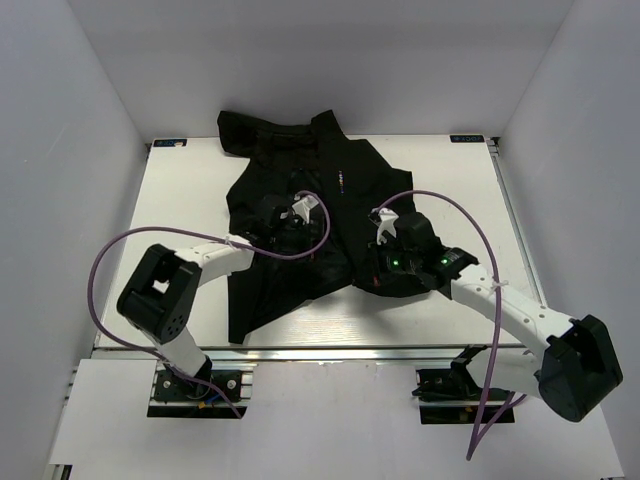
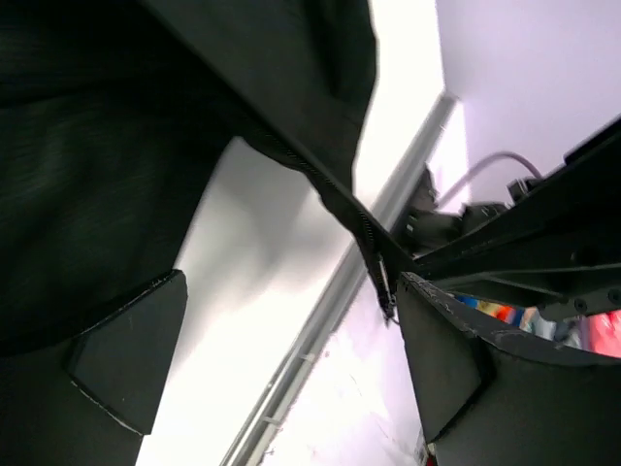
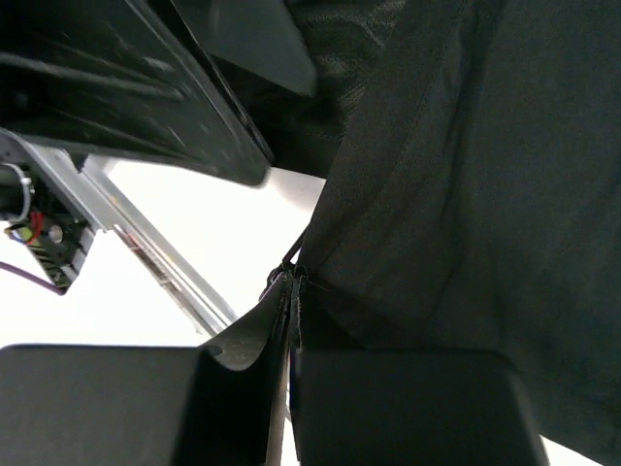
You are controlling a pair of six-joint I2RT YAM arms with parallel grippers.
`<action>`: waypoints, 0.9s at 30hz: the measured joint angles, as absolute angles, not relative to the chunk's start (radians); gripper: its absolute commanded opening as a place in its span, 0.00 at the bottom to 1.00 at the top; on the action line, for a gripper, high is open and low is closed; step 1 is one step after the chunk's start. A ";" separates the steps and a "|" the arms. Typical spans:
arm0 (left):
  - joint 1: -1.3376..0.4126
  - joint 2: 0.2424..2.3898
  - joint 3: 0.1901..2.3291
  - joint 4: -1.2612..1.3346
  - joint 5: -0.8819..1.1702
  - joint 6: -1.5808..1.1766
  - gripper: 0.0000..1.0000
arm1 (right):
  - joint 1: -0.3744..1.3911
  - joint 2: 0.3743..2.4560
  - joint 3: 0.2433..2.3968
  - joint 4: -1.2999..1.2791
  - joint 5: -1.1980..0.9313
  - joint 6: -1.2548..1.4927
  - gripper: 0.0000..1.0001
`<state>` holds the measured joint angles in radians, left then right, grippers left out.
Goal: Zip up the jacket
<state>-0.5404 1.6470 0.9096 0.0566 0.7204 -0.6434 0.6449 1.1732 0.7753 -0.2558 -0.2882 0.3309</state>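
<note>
Two arms are seen bent inward over the jacket (image 1: 290,180), which is spread on the white bench (image 1: 180,200) with its collar toward the far wall and its hem toward the arm bases. A small multicoloured dotted mark (image 1: 343,181) is shown on the chest. Near the hem the front is parted, so that a wedge of bench is exposed between the two panels. The left gripper (image 2: 291,291) is positioned over the middle of the jacket with its jaws wide apart. Nothing is clasped between its fingers (image 2: 126,359), and the zipper edge (image 2: 320,180) is seen running slantwise past them in the left wrist view. The right gripper (image 3: 291,335) is pressed together on the jacket's front edge at the lower panel on the right arm's side, with the thin edge of fabric pinched between its jaws. Whether the slider itself is caught cannot be told.
</note>
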 measured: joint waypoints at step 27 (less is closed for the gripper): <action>-0.599 1.813 0.911 0.408 0.843 -0.818 0.64 | 0.606 1.127 0.723 -0.190 -0.386 0.348 0.00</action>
<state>-0.5991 1.8133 0.9112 0.4076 0.8433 -0.8177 0.6060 1.1267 0.7231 -0.1898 -0.3859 0.3485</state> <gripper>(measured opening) 0.704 0.012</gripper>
